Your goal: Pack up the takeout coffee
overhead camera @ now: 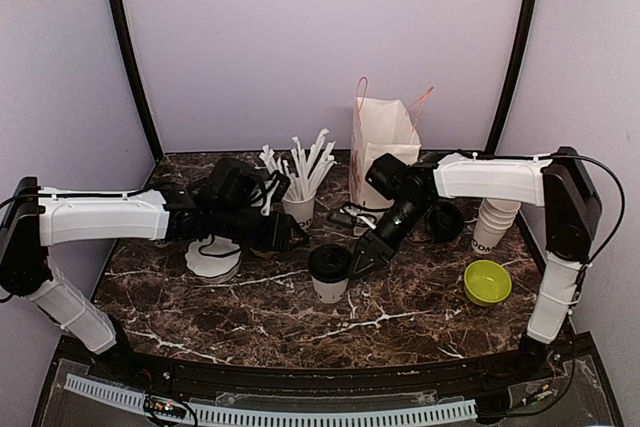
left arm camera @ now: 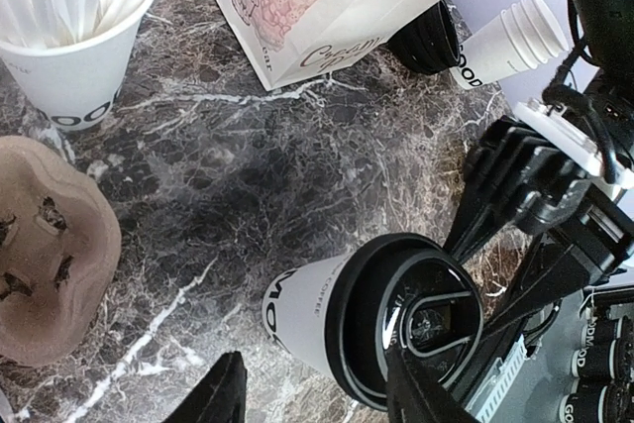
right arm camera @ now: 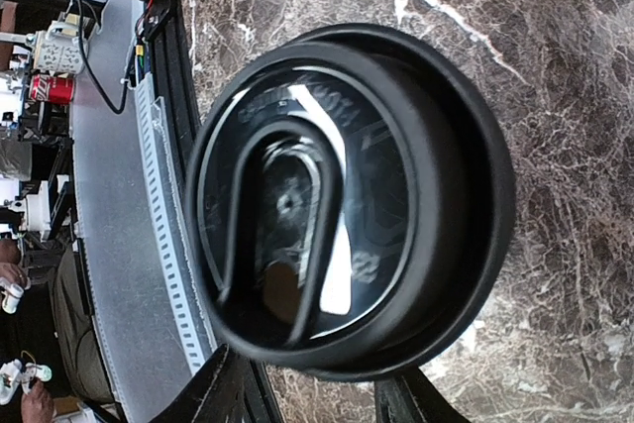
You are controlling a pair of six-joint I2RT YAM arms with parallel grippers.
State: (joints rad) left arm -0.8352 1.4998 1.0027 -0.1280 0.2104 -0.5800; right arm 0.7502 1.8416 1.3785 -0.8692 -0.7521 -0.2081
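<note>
Table [overhead camera: 250, 317]: dark stone-look top with white veining, smooth, with a soft sheen.
Takeout coffee cup [left arm camera: 302, 314]: white paper, matt, with black print.
Lid [right arm camera: 347, 205]: black plastic, glossy, bright with reflections.
Cup carrier [left arm camera: 45, 245]: brown moulded pulp, rough and dull.
Bag [overhead camera: 385, 137]: white paper, matt, printed.
Straw wrappers [overhead camera: 300, 162]: thin white paper.
Bowl [overhead camera: 487, 282]: yellow-green, smooth, plastic in look.
My left fingers [left arm camera: 223, 398]: black plastic, matt.

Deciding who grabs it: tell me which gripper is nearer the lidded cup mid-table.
Right. The right gripper sits close beside the lidded cup, on its right; the left gripper is farther off, behind and left of it.
</note>
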